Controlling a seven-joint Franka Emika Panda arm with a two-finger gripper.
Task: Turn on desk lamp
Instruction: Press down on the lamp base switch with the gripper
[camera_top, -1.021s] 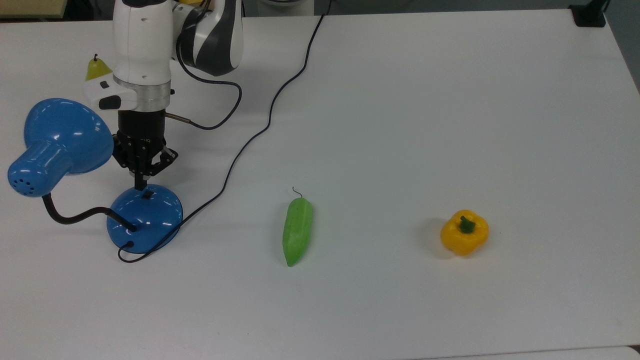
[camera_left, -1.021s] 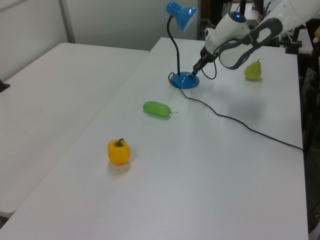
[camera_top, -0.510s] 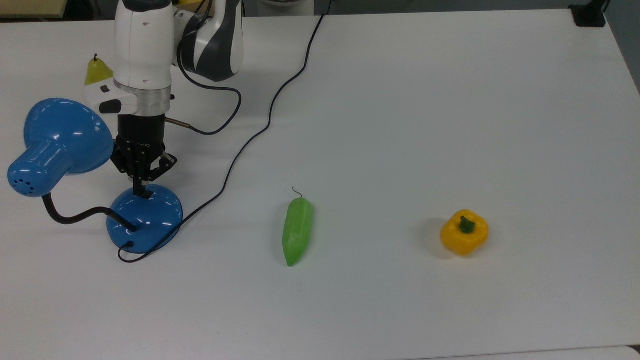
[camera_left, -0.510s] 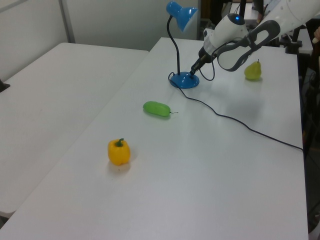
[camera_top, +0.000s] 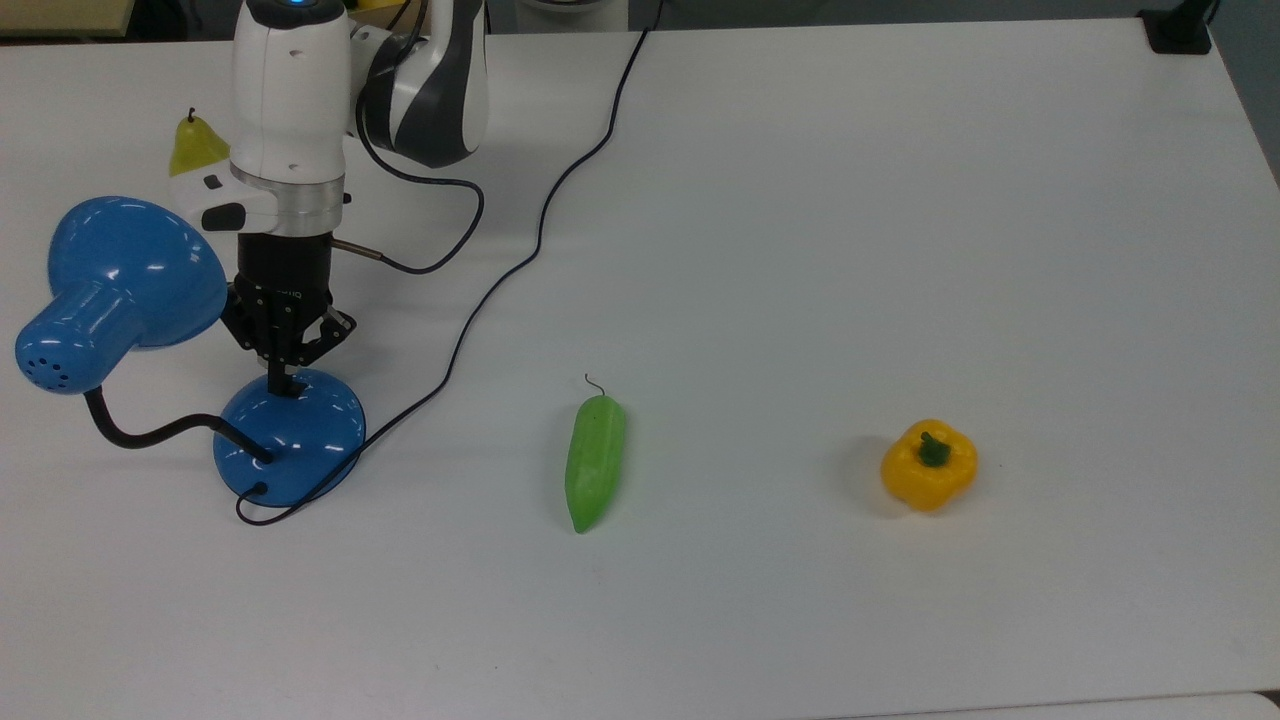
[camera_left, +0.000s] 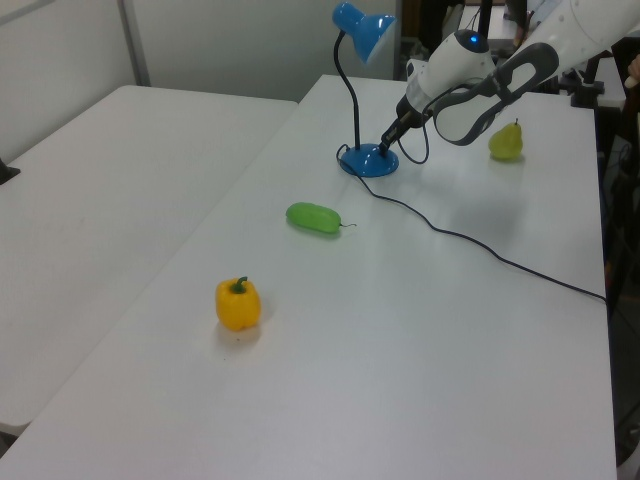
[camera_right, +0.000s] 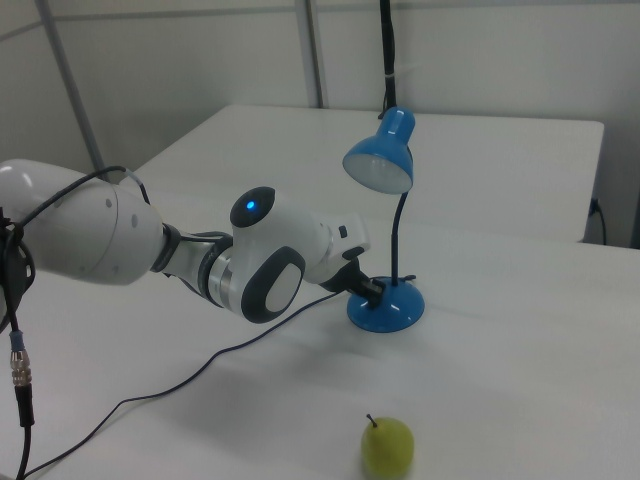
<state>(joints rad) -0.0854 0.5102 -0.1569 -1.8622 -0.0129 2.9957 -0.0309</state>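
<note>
Right now the tool (camera_top: 283, 380), fingers drawn together to one tip and holding nothing, touches the top of the desk lamp (camera_top: 290, 433) base, at the switch. The lamp stands near the top view's left edge of the surface (camera_top: 800, 250). Its glossy domed base looks slippery and light, so a press probably wants to go straight down, lest it skid; the bendy neck gives no firm hold.

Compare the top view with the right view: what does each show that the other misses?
Top view alone: the green cucumber and the yellow bell pepper. Right view alone: the inside of the lamp's shade, facing the camera. Both: the desk lamp with the gripper at its base, the pear and the black cord.
</note>
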